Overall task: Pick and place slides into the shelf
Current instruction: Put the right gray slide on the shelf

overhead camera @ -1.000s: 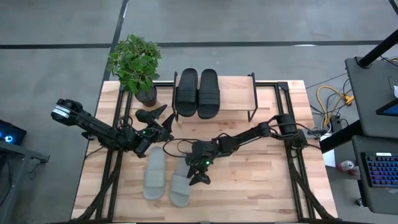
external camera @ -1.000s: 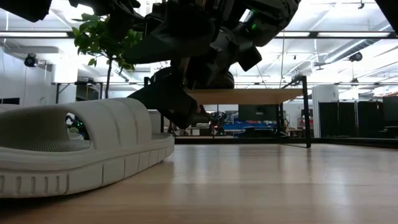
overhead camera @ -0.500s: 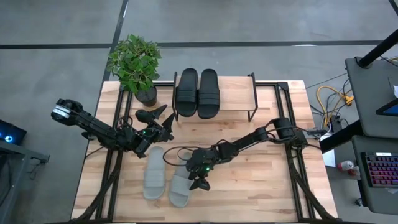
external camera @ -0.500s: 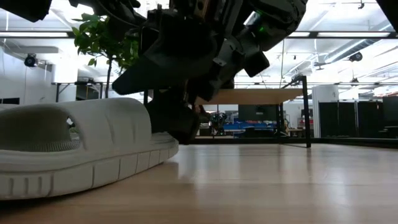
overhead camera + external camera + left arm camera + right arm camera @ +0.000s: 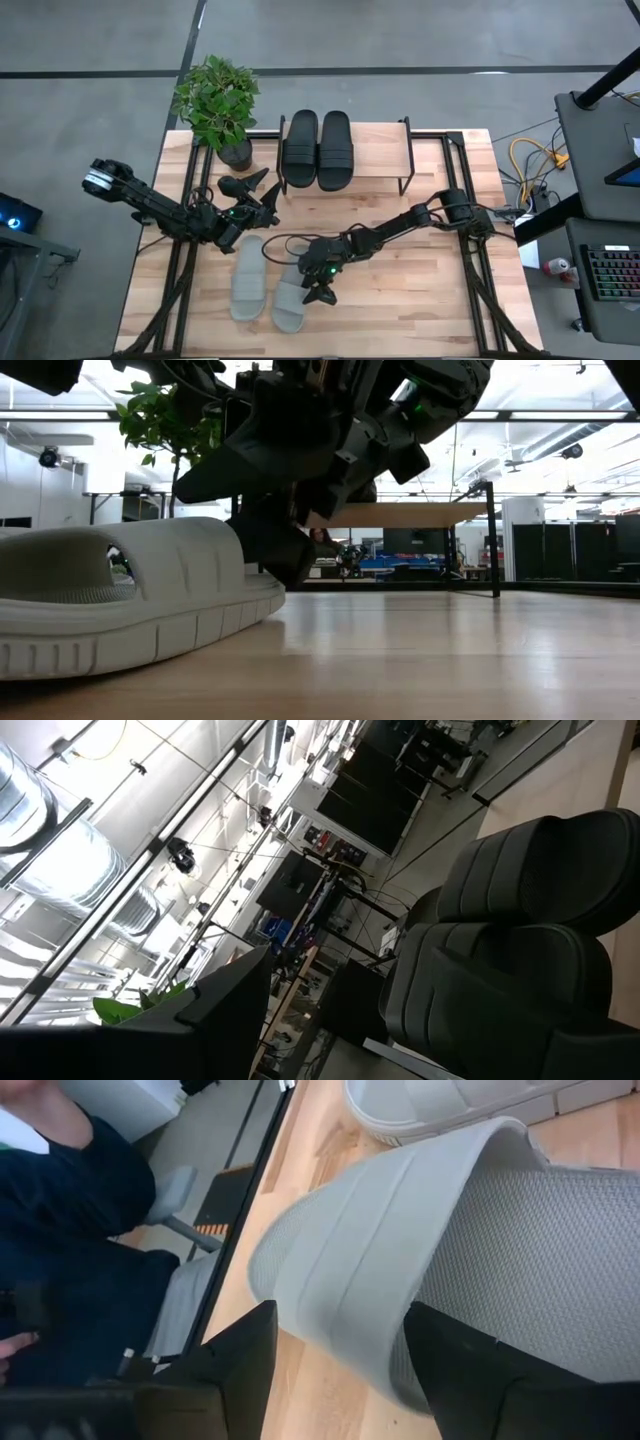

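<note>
Two black slides [image 5: 318,150] lie side by side on the shelf [image 5: 378,152] at the table's far side. Two pale grey slides rest sole-down on the table toward the near left: the left one [image 5: 248,282] and the right one [image 5: 288,303]. My right gripper [image 5: 318,285] is down at the right grey slide [image 5: 130,595], closing on its strap. My left gripper [image 5: 256,192] hangs open above the table, to the left of the shelf, holding nothing; its wrist view looks at the black slides [image 5: 500,950]. My right gripper has the grey slide's wide strap [image 5: 345,1290] at one side of its arch, between the two fingers. One finger [image 5: 470,1370] reaches inside over the footbed and the other [image 5: 225,1365] stays outside. The fingers slant down from the table's right. The slide rests on the table.
A potted plant [image 5: 218,105] stands at the table's far left corner, beside the shelf. The shelf's right half is bare plank. A person in dark blue [image 5: 80,1230] shows beyond the table's near edge. A desk with a keyboard [image 5: 610,270] stands right of the table.
My right gripper has stayed at the right grey slide's strap and closed slightly. The slide stays on the table. My left arm has kept still.
</note>
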Robot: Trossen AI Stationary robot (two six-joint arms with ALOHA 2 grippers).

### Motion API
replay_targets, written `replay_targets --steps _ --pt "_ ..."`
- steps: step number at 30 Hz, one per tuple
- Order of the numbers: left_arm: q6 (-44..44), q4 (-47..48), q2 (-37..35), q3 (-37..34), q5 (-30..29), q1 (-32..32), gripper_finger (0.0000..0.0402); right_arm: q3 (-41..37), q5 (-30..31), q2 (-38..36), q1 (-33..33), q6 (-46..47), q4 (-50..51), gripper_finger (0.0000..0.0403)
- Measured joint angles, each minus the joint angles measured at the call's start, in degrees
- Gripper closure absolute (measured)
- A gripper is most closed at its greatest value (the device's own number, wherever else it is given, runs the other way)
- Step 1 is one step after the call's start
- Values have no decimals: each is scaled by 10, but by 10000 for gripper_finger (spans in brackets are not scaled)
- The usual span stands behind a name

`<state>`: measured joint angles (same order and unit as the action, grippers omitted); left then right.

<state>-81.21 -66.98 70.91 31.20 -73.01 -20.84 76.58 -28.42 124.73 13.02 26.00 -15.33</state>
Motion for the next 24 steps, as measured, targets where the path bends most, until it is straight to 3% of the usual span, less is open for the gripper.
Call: replay_targets --steps 12,24 --pt "0 0 0 0 0 0 143 0 0 0 0 -5 1 324" --pt "0 0 0 0 0 0 143 0 0 0 0 -30 0 391"
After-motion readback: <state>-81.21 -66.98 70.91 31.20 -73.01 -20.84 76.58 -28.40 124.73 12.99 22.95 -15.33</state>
